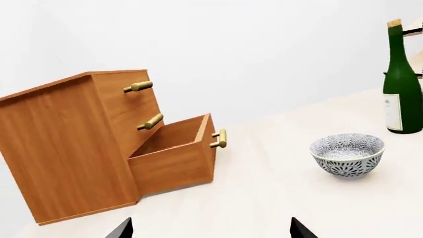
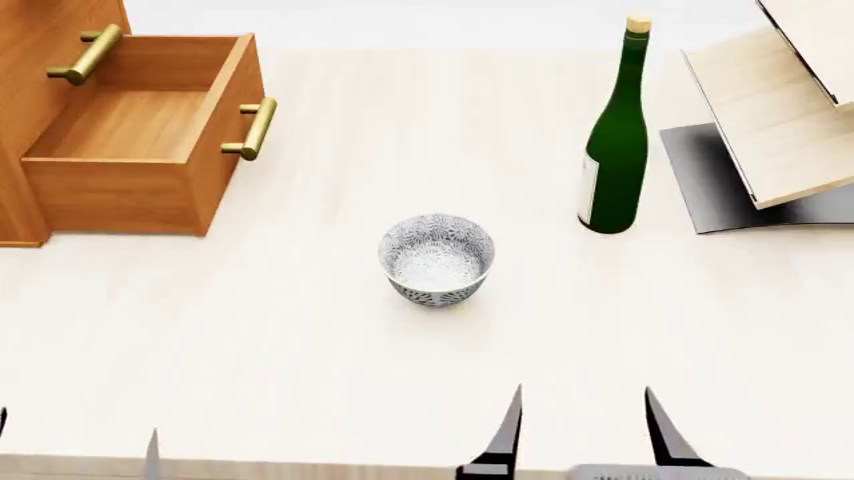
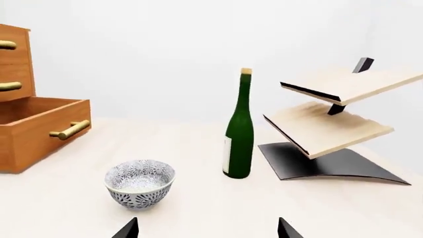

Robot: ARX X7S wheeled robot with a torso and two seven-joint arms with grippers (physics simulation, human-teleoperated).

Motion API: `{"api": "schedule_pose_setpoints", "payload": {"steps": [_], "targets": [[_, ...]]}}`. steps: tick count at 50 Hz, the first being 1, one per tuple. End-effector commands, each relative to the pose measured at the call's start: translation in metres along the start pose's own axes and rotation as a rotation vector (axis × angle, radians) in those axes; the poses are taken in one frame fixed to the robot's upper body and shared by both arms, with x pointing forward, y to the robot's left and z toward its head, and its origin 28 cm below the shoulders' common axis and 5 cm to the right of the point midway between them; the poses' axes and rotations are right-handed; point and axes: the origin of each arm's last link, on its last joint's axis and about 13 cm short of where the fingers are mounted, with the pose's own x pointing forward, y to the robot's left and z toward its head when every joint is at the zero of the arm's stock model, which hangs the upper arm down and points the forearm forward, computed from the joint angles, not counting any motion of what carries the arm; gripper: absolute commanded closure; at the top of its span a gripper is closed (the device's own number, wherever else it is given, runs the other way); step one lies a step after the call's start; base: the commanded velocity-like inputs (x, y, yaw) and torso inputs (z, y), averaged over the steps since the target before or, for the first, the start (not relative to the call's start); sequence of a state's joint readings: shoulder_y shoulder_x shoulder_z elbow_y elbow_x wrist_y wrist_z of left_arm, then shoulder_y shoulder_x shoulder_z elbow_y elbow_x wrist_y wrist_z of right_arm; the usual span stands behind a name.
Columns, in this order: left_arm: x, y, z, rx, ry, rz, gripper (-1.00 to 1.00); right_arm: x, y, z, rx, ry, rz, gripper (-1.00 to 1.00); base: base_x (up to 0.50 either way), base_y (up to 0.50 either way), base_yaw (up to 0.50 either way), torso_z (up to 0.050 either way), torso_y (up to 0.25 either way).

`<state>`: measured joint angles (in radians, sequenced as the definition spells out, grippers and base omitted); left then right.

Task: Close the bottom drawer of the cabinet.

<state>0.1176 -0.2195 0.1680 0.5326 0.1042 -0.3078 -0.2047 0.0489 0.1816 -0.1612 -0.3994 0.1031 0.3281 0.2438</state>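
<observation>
The orange-brown cabinet stands at the table's far left. Its bottom drawer is pulled out, open and empty, and its brass handle faces right. The two drawers above are closed. The cabinet and the open drawer also show in the left wrist view, and the drawer shows in the right wrist view. My left gripper is open and empty near the table's front left edge, well short of the drawer. My right gripper is open and empty at the front, right of centre.
A patterned bowl stands mid-table between the grippers and the drawer. A green bottle stands upright to the right. A pale tilted wooden rack on a dark base is at the far right. The table's front edge is close below.
</observation>
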Motion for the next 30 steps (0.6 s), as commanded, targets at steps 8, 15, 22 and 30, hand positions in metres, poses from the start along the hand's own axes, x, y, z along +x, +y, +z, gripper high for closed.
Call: {"api": "schedule_pose_setpoints", "payload": {"steps": [8, 15, 22, 30], "targets": [[0.005, 0.008, 0.032, -0.002, -0.097, 0.043, -1.00, -0.004, -0.001, 0.028, 0.003, -0.080, 0.015, -1.00, 0.00, 0.00, 0.00, 0.000, 0.000], [0.005, 0.011, 0.038, -0.018, -0.113, 0.061, -1.00, -0.005, -0.002, 0.026, 0.013, -0.092, 0.026, -1.00, 0.00, 0.00, 0.00, 0.000, 0.000], [0.004, 0.012, 0.038, -0.014, -0.119, 0.067, -1.00, -0.005, -0.001, 0.031, 0.004, -0.131, 0.032, -1.00, 0.00, 0.29, 0.00, 0.000, 0.000], [0.004, 0.013, 0.038, -0.018, -0.119, 0.071, -1.00, -0.006, 0.001, 0.030, 0.001, -0.126, 0.041, -1.00, 0.00, 0.50, 0.00, 0.000, 0.000]]}}
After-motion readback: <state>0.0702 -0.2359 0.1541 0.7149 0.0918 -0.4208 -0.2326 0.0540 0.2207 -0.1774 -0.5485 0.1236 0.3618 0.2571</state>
